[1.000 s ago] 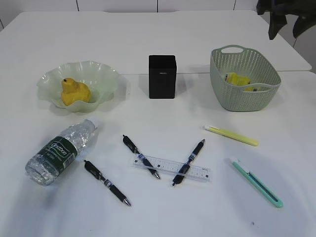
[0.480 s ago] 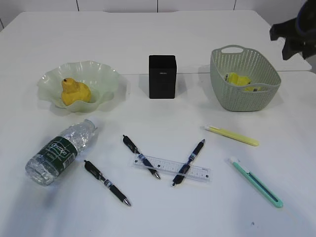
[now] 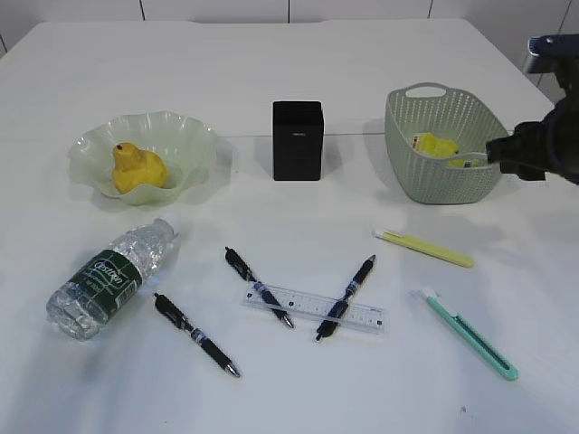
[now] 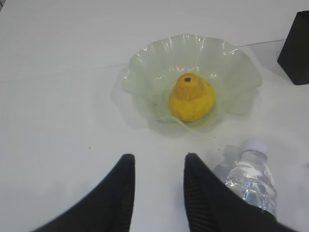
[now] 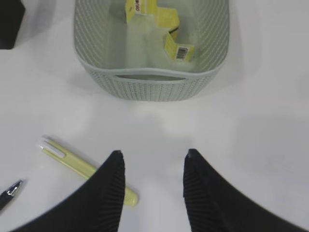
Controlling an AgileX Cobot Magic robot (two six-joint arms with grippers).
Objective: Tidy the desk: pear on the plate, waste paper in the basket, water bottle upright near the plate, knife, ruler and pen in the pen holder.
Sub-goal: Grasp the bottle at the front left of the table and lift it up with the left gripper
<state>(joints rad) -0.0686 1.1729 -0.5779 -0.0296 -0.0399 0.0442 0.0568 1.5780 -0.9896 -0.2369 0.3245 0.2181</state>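
Right gripper: jaws spread with bare tabletop showing between them, holding nothing; it hangs over the desk just in front of the basket, with the yellow knife beside its left finger but not touching.
Left gripper: jaws partly spread and empty, poised high above the desk to the left of the water bottle, not touching it.
Pear: sits inside the plate, stem end up, so that part of the tidying looks done.
Waste paper: the folded yellow strip lies on the floor of the basket, also apparently settled.
Water bottle: lies on its side, cap toward the plate, close in front of it; it has yet to be stood up, and the left gripper is the nearer one for that.
Pen holder: stands upright between plate and basket; nothing shows above its rim.
Yellow knife: flat on the desk in front of the basket, probably the right gripper's nearest target.
Green knife: flat near the front right.
Ruler: lies flat with two pens crossing it.
Pens: three lie loose, one apart near the bottle.
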